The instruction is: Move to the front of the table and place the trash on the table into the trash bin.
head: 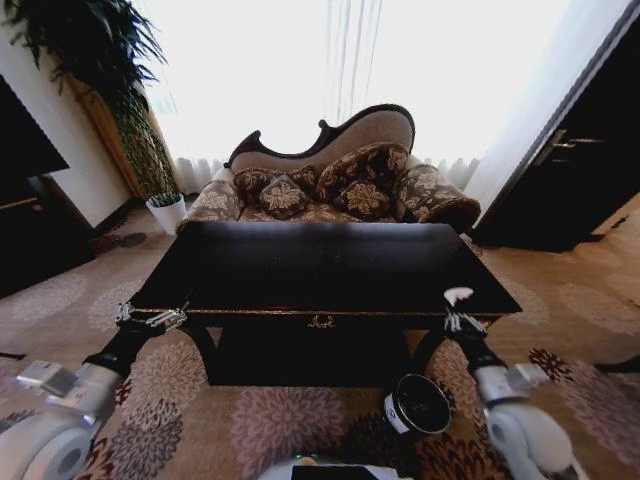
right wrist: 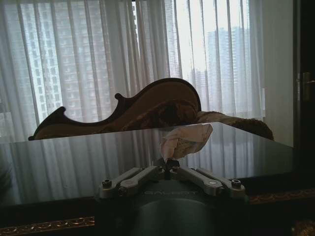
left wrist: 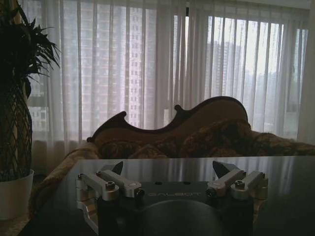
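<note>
Sheer curtains and an ornate sofa (head: 330, 175) sit behind the table (head: 320, 265), which the robot faces square-on at its front edge. Right gripper (right wrist: 171, 163) is at the table's front right corner with its jaws pinched together on a crumpled pale paper scrap (right wrist: 186, 140) — the trash — held just above the glossy top; head view shows the same scrap (head: 458, 295) poking up from that gripper. Left gripper (left wrist: 167, 169) hovers at the front left edge, jaws spread wide, holding nothing. Trash bin (head: 417, 404) stands on the carpet in front of the table, below and slightly inboard of the right arm. My read: pick is done, transfer step is in hand. Next move calls for swinging the right arm back and down over the bin's opening before releasing — bin mouth is small, so alignment matters.
</note>
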